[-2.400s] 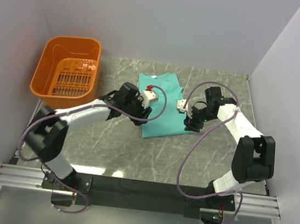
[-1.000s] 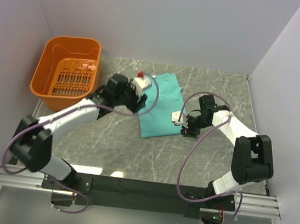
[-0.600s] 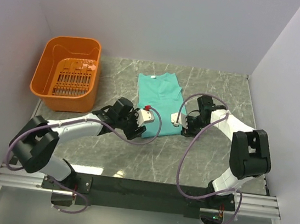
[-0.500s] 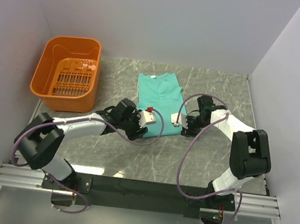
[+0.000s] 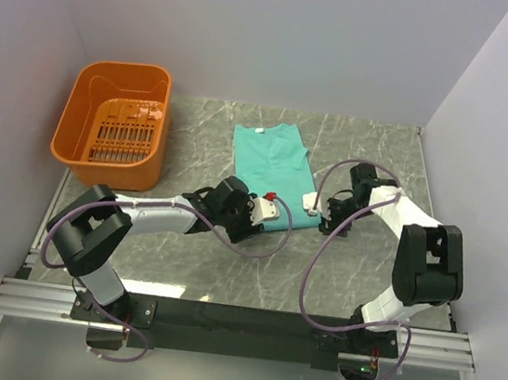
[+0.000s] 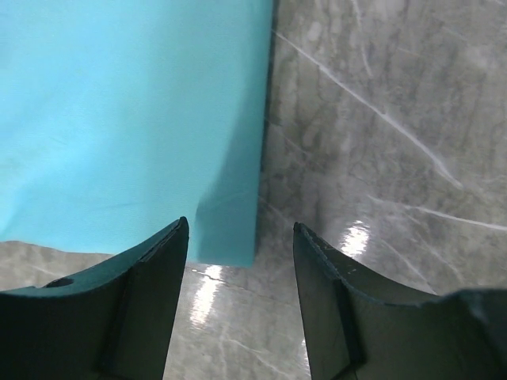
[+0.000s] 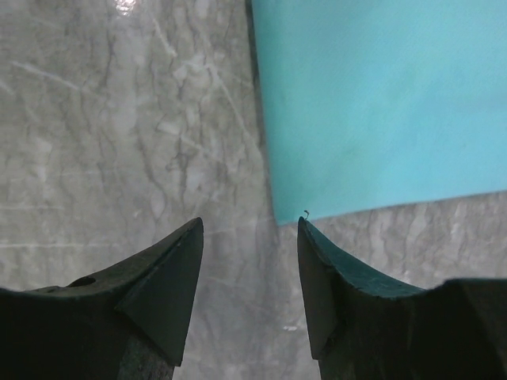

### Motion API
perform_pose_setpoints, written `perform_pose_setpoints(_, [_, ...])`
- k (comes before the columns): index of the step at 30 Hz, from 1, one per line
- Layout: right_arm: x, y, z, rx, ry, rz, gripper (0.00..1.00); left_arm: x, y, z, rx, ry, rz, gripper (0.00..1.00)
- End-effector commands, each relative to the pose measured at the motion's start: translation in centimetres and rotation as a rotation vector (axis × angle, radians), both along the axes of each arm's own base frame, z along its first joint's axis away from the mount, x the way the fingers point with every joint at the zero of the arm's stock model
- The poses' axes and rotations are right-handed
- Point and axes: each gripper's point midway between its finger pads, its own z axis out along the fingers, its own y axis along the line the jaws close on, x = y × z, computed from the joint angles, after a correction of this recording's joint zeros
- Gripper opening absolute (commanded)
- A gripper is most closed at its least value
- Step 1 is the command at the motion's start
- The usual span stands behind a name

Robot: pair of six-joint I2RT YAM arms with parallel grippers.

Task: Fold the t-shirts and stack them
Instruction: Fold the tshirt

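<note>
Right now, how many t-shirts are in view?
1. The teal t-shirt lies folded flat on the marble table, right of the orange basket, which shows none inside.

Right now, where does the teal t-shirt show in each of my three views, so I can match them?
Top external: the t-shirt lies mid-picture on the marble table, right of the orange basket.
Left wrist: t-shirt fills the upper left, one corner low at centre.
Right wrist: t-shirt fills the upper right, one corner near centre.
Shared landmark: the teal edge against grey veined marble.
</note>
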Motion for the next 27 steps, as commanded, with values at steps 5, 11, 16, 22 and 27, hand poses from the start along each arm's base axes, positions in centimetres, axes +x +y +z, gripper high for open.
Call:
perform_pose_setpoints(5, [-0.2,-0.2,2.7,0.091,-0.018,0.030,0.58,2.5,-0.4,-0.1,0.079,-0.119,-0.013,0.59])
perform_pose_setpoints(11, [-0.3,-0.1,2.8,0.105,-0.014,0.027,0.58,1.7,0.1,-1.8,0.172,-0.110,-0.050,0.57])
perform_pose_setpoints(16, [-0.5,0.3,2.6,0.116,0.001,0.038,0.58,1.6,0.8,-3.6,0.251,-0.102,-0.035,0.50])
perform_pose_setpoints(22, [0.1,0.6,2.4,0.101,-0.019,0.052,0.59,0.7,1.5,-6.1,0.321,-0.056,-0.030,0.08])
perform_pose_setpoints(27, [0.1,1.2,1.8,0.074,-0.039,0.083,0.59,0.2,1.2,-5.7,0.301,-0.045,-0.041,0.01])
